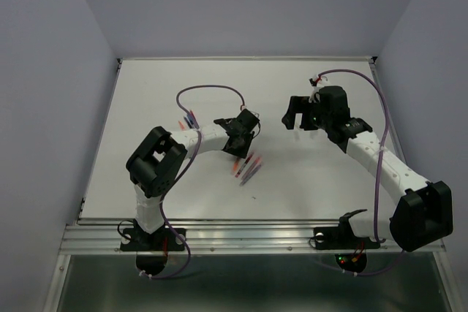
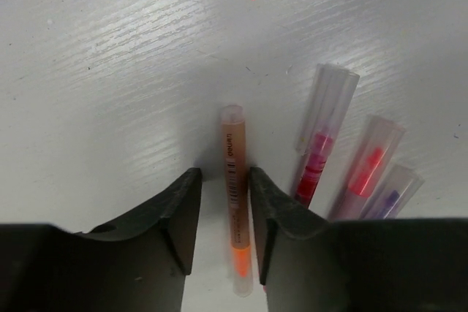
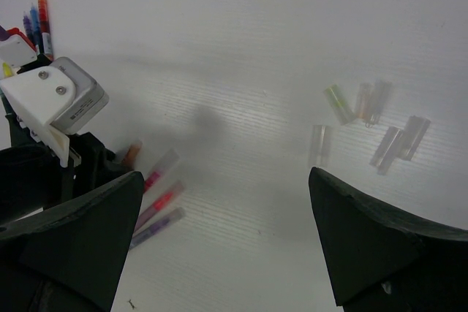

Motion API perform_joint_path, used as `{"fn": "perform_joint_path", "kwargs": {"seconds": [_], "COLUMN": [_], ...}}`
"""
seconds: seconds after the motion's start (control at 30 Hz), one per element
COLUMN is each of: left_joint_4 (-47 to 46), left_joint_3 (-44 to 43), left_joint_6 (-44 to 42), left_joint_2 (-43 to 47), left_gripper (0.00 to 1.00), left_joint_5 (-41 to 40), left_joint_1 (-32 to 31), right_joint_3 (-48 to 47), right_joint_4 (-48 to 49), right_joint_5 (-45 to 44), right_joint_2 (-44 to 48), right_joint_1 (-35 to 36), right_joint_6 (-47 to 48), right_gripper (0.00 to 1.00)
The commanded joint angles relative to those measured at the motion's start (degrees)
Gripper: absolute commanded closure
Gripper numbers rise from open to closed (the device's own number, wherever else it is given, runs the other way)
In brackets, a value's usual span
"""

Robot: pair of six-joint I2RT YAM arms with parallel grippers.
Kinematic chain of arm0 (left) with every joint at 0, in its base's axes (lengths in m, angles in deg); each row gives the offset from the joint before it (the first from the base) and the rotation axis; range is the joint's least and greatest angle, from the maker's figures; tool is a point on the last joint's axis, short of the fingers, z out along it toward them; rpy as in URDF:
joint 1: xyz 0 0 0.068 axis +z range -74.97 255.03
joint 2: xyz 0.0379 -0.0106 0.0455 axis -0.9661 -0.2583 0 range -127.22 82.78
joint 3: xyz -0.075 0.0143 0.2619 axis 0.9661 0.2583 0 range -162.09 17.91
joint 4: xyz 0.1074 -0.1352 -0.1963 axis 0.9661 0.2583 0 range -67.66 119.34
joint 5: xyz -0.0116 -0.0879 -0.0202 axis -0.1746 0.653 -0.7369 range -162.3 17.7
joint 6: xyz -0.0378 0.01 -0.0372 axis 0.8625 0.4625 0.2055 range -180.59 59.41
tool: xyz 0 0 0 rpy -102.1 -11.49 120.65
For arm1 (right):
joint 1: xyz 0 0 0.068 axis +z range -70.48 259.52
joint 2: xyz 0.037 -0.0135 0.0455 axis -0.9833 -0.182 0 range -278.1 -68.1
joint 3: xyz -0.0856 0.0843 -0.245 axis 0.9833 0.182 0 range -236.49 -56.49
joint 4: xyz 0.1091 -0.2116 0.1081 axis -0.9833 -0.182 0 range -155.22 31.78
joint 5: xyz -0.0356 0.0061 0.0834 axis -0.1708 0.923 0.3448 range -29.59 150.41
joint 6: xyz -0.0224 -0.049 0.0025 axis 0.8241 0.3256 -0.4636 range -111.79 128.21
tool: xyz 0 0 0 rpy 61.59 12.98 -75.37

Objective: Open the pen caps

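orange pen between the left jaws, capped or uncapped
Capped: the orange pen lies flat with a clear cap over its orange tip, at the end nearest the camera.

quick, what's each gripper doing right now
left gripper: open, fingers straddling the orange pen, not yet clamped
right gripper: open, holding nothing

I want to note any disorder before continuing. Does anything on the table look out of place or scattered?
Only the loose pen caps: several clear ones lie scattered on the table, pointing different ways, apart from the capped pens. Nothing looks spilled or broken.
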Motion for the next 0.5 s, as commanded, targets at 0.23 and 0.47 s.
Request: {"fn": "perform_joint_path", "kwargs": {"seconds": [0.23, 0.47], "left_joint_4": [2.9, 5.7], "left_joint_3": [2.7, -0.8], "left_joint_6": [4.0, 8.8], "left_joint_2": [-2.3, -0.7], "left_gripper": [1.0, 1.0], "left_joint_5": [0.6, -8.0], "left_joint_1": [-0.5, 1.1], "right_joint_3": [0.2, 0.5], "right_joint_4": [2.6, 4.1], "right_joint_5": [-1.2, 2.9], "right_joint_2": [0.5, 1.0], "right_joint_1": [0.3, 0.3], "right_joint_6": [0.2, 2.2], "right_gripper": [0.0, 0.0]}}
